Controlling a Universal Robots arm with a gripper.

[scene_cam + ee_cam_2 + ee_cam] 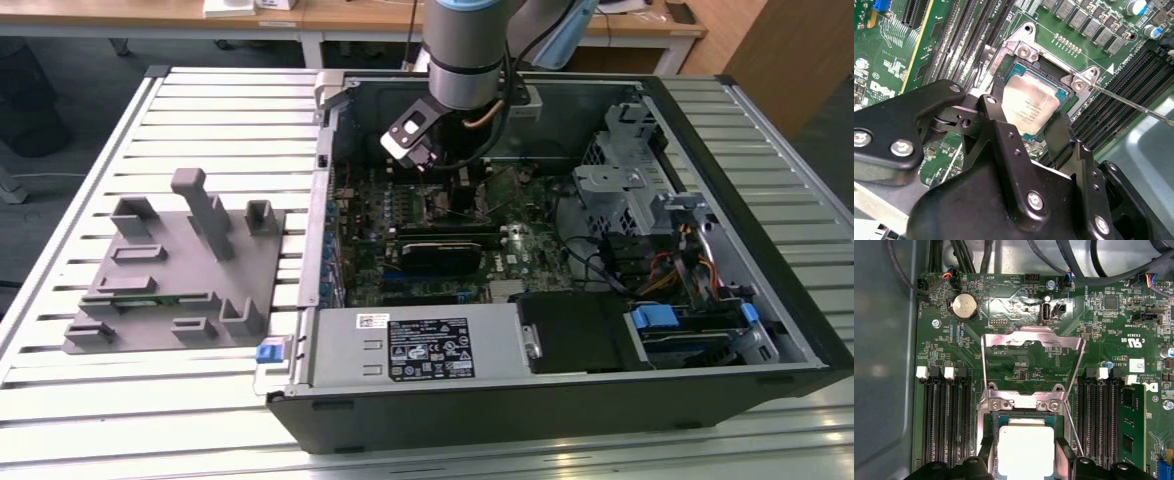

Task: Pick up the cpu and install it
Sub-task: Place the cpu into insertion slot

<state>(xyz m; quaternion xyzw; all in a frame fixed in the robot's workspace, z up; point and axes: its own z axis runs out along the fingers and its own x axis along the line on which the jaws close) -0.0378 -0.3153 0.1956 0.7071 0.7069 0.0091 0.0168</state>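
Slatted bench (200, 110) bears the open computer case (754, 140), gripper (424, 165) reaching inside, in the exterior view; in the second wrist view the open fingers (1056, 136) straddle the cpu (1031, 107), level in the socket (1026, 50); in the first wrist view the load plate (1004, 337) stands flipped up, clearing the socket.

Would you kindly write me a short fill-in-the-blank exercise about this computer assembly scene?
1. The gripper is at the cpu, over the motherboard's ___.
2. The hinged metal plate beside the cpu is ___, not closed.
3. The grey fixture lies ___ the computer case.
Missing words: socket; open; outside.
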